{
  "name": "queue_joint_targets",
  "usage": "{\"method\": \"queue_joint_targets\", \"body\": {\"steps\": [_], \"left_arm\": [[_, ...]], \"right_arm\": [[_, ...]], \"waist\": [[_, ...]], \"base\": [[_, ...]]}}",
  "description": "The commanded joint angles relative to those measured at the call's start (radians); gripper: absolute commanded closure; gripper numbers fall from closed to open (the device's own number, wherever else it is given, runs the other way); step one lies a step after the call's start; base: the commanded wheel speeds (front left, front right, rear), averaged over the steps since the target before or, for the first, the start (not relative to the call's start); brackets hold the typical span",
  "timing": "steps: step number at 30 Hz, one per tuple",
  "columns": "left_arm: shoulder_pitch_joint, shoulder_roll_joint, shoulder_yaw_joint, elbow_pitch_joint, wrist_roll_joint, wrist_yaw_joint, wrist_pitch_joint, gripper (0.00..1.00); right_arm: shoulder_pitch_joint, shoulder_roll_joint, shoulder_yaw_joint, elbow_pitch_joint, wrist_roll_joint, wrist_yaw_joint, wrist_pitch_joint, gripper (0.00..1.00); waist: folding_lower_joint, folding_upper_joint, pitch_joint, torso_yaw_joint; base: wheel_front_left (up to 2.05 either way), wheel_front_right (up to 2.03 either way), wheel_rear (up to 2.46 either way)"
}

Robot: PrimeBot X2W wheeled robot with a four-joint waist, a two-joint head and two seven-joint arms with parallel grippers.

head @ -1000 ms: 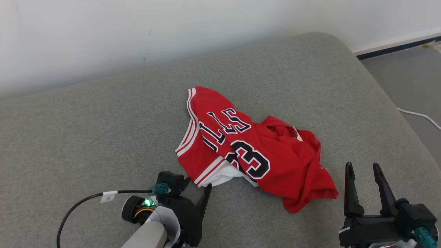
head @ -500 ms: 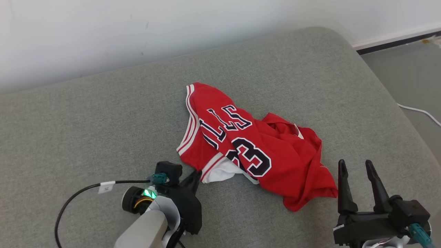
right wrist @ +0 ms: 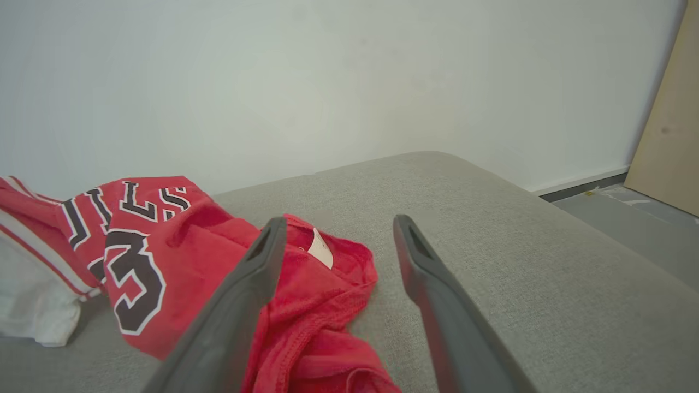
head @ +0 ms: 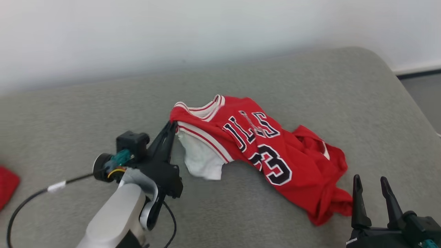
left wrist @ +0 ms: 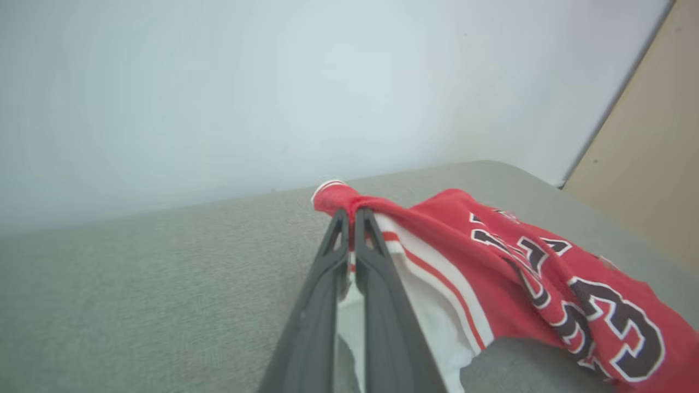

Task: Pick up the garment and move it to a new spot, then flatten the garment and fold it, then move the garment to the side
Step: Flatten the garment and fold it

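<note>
The garment [head: 265, 151] is a red basketball jersey with white trim, dark lettering and a white lining, lying crumpled on the grey cushion [head: 69, 113]. My left gripper [head: 171, 124] is shut on the jersey's trimmed left edge and holds that part lifted off the cushion. In the left wrist view the two fingers [left wrist: 371, 262] pinch the red fabric [left wrist: 491, 245] at their tips. My right gripper [head: 371, 182] stands open at the lower right, just beside the jersey's low right end. The right wrist view has the jersey [right wrist: 164, 256] spreading left of the open fingers [right wrist: 262, 262].
A white wall [head: 206, 34] runs behind the cushion. At the far left edge lies a piece of another red item [head: 7, 184]. The floor [head: 422, 96] drops away past the cushion's right end. A black cable [head: 34, 199] trails from my left wrist.
My left gripper closed on the jersey's left edge and lifted it up and left, dragging the fabric. The head camera has also shifted. The right gripper stayed open.
</note>
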Motion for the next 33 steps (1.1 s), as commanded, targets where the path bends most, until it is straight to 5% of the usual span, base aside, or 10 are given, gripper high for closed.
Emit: {"method": "queue_joint_targets", "body": {"steps": [1,7,15,19,26,27,28,33], "left_arm": [[0.064,0.013,0.025,-0.053,0.001,0.011,-0.002,1.00],[0.216,0.098,0.056,-0.310,0.015,0.071,0.013,1.00],[0.506,0.230,0.116,-0.655,-0.031,0.234,0.113,1.00],[0.653,0.255,0.119,-0.713,-0.059,0.288,0.137,1.00],[0.740,0.250,0.084,-0.670,-0.064,0.298,0.151,1.00],[0.729,0.248,0.082,-0.665,-0.054,0.300,0.140,0.40],[0.715,0.238,0.089,-0.670,-0.054,0.301,0.119,0.00],[0.657,0.238,0.138,-0.704,-0.003,0.313,0.029,0.00]], "right_arm": [[0.017,0.002,0.002,0.000,0.005,0.001,-0.002,0.00],[0.040,0.002,0.000,0.004,0.018,0.001,-0.002,0.00],[0.040,0.002,0.008,0.013,0.028,0.001,-0.002,0.00],[0.029,0.002,0.016,0.022,0.021,0.001,-0.002,0.00],[0.028,0.002,0.010,0.031,0.007,0.001,-0.002,0.00],[0.028,0.002,0.010,0.032,0.006,0.001,-0.002,0.00],[0.028,0.002,0.008,0.033,0.004,0.001,-0.002,0.00],[0.028,0.002,0.000,0.038,-0.002,0.001,-0.002,0.00]], "waist": [[-0.0001,-0.0001,-0.078,0.110],[-0.0001,-0.0001,-0.114,0.224],[-0.0001,-0.0001,-0.108,0.306],[-0.0001,-0.0001,-0.100,0.309],[-0.0001,-0.0001,-0.098,0.305],[-0.0001,-0.0001,-0.098,0.305],[-0.0001,-0.0001,-0.100,0.305],[-0.0001,-0.0001,-0.110,0.311]], "base": [[0.00,0.00,0.00],[0.00,0.00,0.00],[0.00,0.00,0.00],[0.00,0.00,0.00],[0.00,0.00,0.00],[0.00,0.00,0.00],[0.00,0.00,0.00],[0.00,0.00,0.00]]}}
